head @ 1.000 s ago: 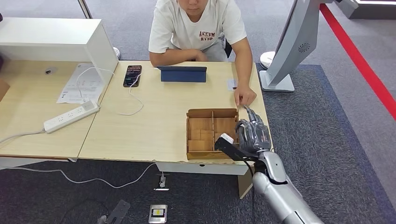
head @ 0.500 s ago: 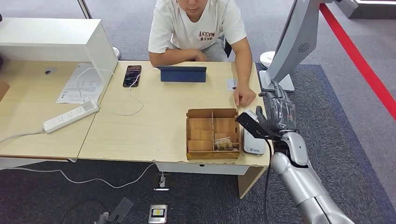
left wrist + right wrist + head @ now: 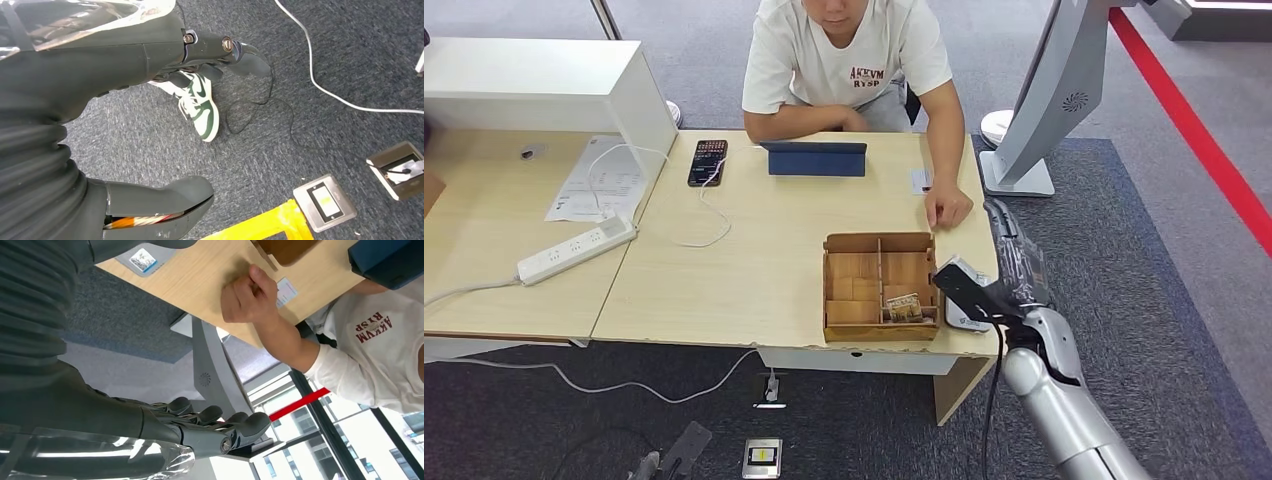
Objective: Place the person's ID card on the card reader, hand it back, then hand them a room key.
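Observation:
My right hand (image 3: 1016, 255) is raised just off the table's right edge, beside the white card reader (image 3: 965, 320), fingers (image 3: 215, 425) stretched out and holding nothing. The ID card (image 3: 921, 181) lies on the table by the seated person's fist (image 3: 947, 208); the right wrist view shows the same card (image 3: 286, 291), fist (image 3: 250, 295) and reader (image 3: 142, 260). Left of the reader, a wooden divided box (image 3: 879, 285) holds small cards (image 3: 904, 307) in its front right compartment. My left hand (image 3: 165, 200) hangs above the carpet with nothing in it.
A blue tablet (image 3: 816, 158), a phone (image 3: 708, 161) with a cable and a power strip (image 3: 577, 249) lie on the table (image 3: 754, 270). A grey stand (image 3: 1044, 100) rises to the right. Floor sockets (image 3: 325, 202) and a shoe (image 3: 200, 102) are below.
My right hand swung from over the box's front right corner out past the table's right edge, uncovering the reader and the cards, and rose. The person has not moved.

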Controlling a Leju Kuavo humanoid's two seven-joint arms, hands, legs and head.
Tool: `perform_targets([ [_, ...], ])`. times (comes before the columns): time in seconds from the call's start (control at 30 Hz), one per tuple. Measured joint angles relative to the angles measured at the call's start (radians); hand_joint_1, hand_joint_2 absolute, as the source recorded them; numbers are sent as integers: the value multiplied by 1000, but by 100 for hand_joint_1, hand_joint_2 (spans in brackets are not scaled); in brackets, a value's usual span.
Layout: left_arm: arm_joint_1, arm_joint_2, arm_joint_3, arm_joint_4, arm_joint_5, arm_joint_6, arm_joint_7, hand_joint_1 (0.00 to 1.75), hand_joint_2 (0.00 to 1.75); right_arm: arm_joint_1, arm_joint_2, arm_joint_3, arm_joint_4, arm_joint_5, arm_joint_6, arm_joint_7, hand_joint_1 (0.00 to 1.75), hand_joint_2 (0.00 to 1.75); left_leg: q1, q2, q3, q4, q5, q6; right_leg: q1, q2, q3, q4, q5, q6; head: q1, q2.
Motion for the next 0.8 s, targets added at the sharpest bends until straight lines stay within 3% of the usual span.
perform_targets([
  [0.8,-1,15,-21,0,41,-17,-1,0,175,108,-30,15,-48,-47,107,-47,0,175,0,0,-1,0,0,0,0,0,0,0,0,0,0,0],
])
